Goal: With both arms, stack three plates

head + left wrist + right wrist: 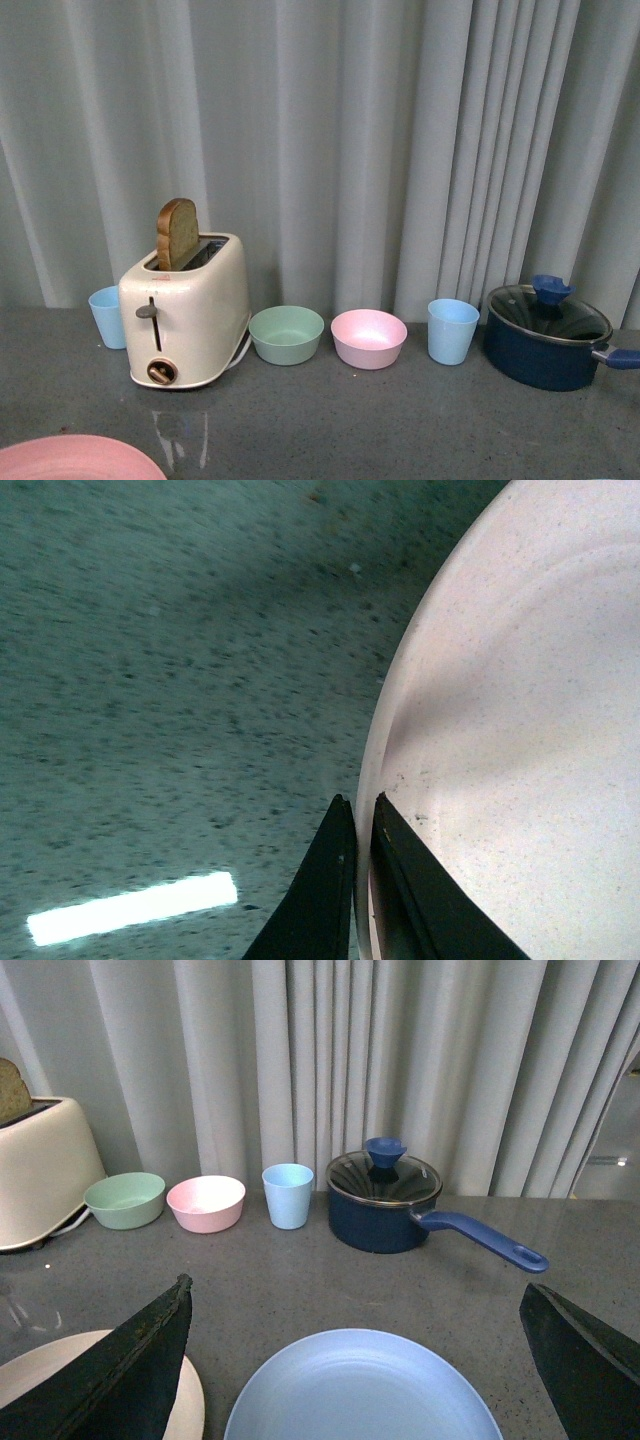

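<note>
From the front, a pink plate (70,458) lies at the near left edge of the table (400,430), in front of a toaster (190,310). At the left wrist, the left gripper (360,802) pinches the pink plate's rim between nearly closed fingers. At the right wrist, the right gripper (354,1290) is spread wide above a blue plate (360,1390).

Left pincer (358,802) nipped onto the pink plate (500,730) rim, fingers nearly together, right pincer (355,1290) spread wide apart
</note>
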Controlling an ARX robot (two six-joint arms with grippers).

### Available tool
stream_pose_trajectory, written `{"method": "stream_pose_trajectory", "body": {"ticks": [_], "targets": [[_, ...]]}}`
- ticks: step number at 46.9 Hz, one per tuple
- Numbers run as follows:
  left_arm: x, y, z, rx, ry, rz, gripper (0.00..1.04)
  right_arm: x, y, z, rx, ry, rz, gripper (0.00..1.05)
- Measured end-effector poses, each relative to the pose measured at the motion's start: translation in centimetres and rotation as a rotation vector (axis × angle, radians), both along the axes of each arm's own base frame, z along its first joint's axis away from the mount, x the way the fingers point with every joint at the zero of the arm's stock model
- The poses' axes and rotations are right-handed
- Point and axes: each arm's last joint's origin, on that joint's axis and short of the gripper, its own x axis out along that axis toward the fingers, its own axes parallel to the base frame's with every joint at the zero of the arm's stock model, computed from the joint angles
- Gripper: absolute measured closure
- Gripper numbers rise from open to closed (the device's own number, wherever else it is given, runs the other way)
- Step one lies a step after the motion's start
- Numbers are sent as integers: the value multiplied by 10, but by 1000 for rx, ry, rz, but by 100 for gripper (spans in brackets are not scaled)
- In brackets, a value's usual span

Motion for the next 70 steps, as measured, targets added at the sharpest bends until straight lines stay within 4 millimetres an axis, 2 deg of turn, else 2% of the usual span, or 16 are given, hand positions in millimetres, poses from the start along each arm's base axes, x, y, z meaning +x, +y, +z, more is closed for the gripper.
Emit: {"method": "stream_pose_trajectory", "body": {"ticks": [9, 16, 24, 34, 40, 45, 47, 52, 54, 62, 67, 70], "targets": [[12, 25, 27, 10, -38, 39, 101, 0, 0, 0, 0, 0, 0, 7], [17, 38, 46, -13, -55, 49, 101, 0, 0, 0, 0, 0, 0, 7], [18, 36, 63, -84, -79, 42, 101, 0, 0, 0, 0, 0, 0, 7], [13, 18, 90, -174, -136, 4, 101, 0, 0, 0, 0, 0, 0, 7], [-1, -12, 100, -202, -154, -64, 101, 0, 0, 0, 0, 0, 0, 7], [-11, -42, 93, -217, -136, -129, 101, 0, 0, 0, 0, 0, 0, 7], [-17, -61, 89, -220, -126, -166, 101, 0, 0, 0, 0, 0, 0, 7], [-22, -84, 85, -222, -116, -215, 101, 0, 0, 0, 0, 0, 0, 7], [-26, -103, 83, -220, -109, -252, 101, 0, 0, 0, 0, 0, 0, 7], [-29, -160, 77, -206, -90, -363, 101, 0, 0, 0, 0, 0, 0, 7], [-27, -186, 71, -193, -62, -393, 101, 0, 0, 0, 0, 0, 0, 7], [-24, -194, 67, -191, -49, -398, 101, 0, 0, 0, 0, 0, 0, 7]]}}
